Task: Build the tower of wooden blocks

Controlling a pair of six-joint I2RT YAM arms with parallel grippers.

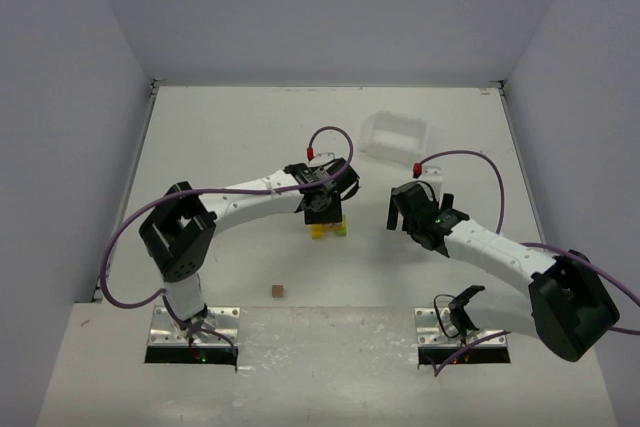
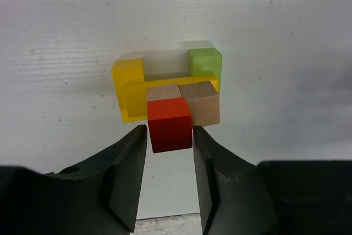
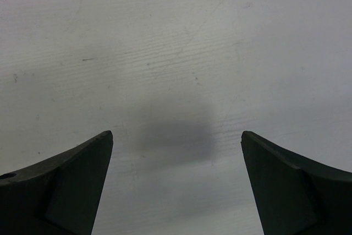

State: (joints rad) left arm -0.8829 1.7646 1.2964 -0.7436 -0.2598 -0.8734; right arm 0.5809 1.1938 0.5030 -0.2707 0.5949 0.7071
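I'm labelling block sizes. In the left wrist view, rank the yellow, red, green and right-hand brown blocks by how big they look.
1. yellow block
2. red block, though it sits nearest the camera
3. right-hand brown block and green block: too alike to rank; the green one lies farther off.

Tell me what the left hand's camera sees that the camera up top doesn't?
Only the left wrist view: the red block and two brown blocks up close, the red one between the fingertips. I can't tell if they squeeze it. Only the top view: both arms, the wide-open right gripper, the clear tray and a loose brown block. Both: the white table, the left gripper, and the tower's yellow and green.
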